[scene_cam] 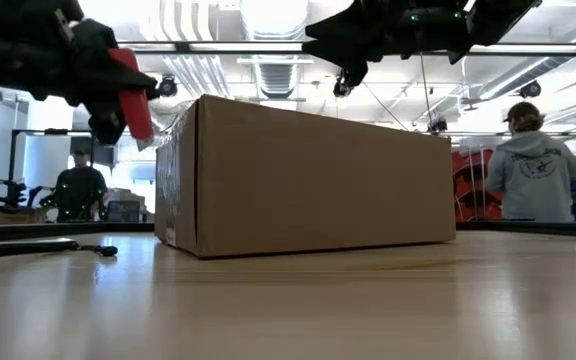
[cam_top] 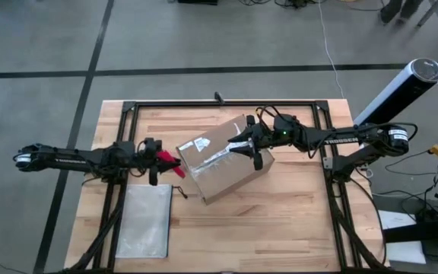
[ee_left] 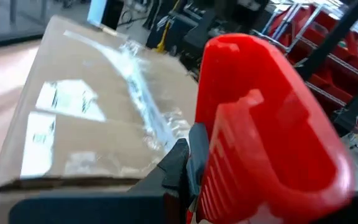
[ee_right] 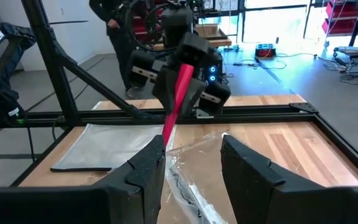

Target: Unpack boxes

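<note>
My left fingers (cam_top: 175, 169) clench the red knife (cam_top: 166, 160) beside the box (cam_top: 223, 156), mid-frame; my right fingers (cam_top: 242, 147) hover parted over its taped seam (cam_top: 220, 154), which I judge needs slitting next.

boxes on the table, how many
1: the cardboard box sits mid-table between both arms, taped top up. None other shows, though something small could hide behind it.

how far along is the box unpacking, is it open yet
Early stage. Done: the left gripper is shut on the red utility knife, poised at the cardboard box corner. In hand: the right gripper hovers open above the box top, over the wrinkled clear tape. Left: the flaps look shut and taped, so cutting the seam, opening and emptying all remain. The grey pouch lies apart on the table.
</note>
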